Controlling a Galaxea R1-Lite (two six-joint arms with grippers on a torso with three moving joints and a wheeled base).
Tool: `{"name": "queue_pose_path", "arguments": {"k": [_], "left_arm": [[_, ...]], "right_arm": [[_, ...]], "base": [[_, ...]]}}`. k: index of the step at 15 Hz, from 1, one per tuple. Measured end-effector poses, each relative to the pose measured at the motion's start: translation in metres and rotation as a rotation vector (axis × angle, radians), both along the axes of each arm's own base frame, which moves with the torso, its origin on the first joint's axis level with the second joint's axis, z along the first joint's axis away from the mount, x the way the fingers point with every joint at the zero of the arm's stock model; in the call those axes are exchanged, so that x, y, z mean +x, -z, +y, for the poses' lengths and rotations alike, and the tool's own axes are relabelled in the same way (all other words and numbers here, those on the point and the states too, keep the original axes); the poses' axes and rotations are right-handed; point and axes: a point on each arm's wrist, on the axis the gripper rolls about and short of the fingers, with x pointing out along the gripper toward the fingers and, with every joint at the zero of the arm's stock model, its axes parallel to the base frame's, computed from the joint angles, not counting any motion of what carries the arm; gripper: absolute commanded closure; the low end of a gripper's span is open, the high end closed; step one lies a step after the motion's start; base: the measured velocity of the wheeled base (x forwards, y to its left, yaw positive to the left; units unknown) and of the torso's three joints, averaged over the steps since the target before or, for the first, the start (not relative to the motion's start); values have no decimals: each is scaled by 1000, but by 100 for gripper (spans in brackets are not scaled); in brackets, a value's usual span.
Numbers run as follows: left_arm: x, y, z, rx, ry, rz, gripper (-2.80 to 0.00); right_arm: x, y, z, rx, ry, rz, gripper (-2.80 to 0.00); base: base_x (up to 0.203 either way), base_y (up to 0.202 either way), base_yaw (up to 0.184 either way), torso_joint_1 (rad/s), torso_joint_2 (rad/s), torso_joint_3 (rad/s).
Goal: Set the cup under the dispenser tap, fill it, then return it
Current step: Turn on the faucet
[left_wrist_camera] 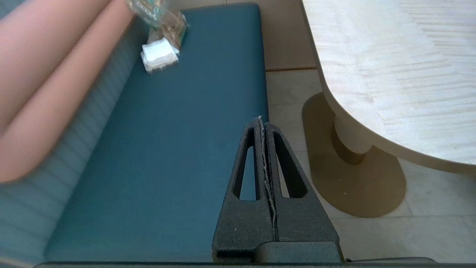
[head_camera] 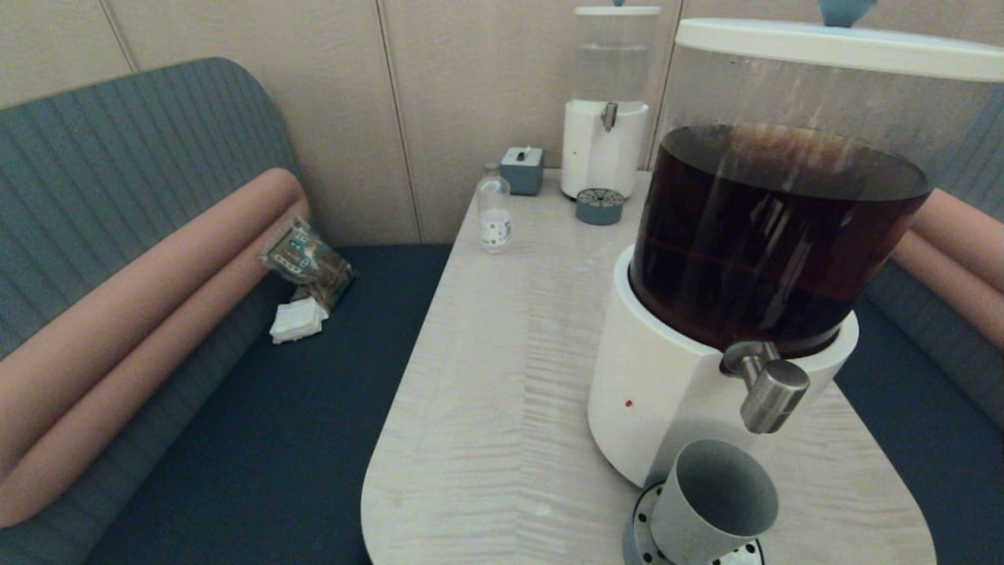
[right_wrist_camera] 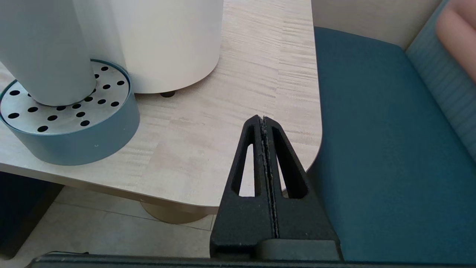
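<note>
The small matte grey tapered cup (head_camera: 712,502) stands on the round perforated steel drip tray (right_wrist_camera: 67,111), directly below the short brushed-steel tap (head_camera: 767,384) of the large white-based dispenser (head_camera: 667,392). You have placement done; filling appears next and calls for reaching the cylindrical knob. Right gripper (right_wrist_camera: 263,121) hangs near the table's right edge, fingers pressed together, empty. Left gripper (left_wrist_camera: 261,121) parks over the blue bench, likewise closed, empty.

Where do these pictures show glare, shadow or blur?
Head view: pale streaks of reflection cross the dark liquid of the dispenser, and the cup casts a shadow on the white base. Left wrist view: the pink bolster is soft and blurred. Right wrist view: the drip tray shades the table beside it.
</note>
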Motion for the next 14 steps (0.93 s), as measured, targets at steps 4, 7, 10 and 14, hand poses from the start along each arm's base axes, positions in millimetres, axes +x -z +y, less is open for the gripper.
{"name": "queue_pose_path", "arguments": {"k": [4, 7, 10, 14], "left_arm": [[0, -3, 0, -19, -1, -35, 0], [1, -2, 0, -22, -1, -35, 0], [1, -2, 0, -22, -1, -35, 0], [1, -2, 0, -22, -1, -35, 0]], "right_arm": [[0, 0, 0, -19, 1, 0, 0], [0, 0, 0, -62, 0, -3, 0], [0, 0, 0, -102, -2, -8, 0], [0, 0, 0, -91, 0, -3, 0]], "base": [[0, 0, 0, 0, 0, 0], [0, 0, 0, 0, 0, 0], [0, 0, 0, 0, 0, 0], [0, 0, 0, 0, 0, 0]]}}
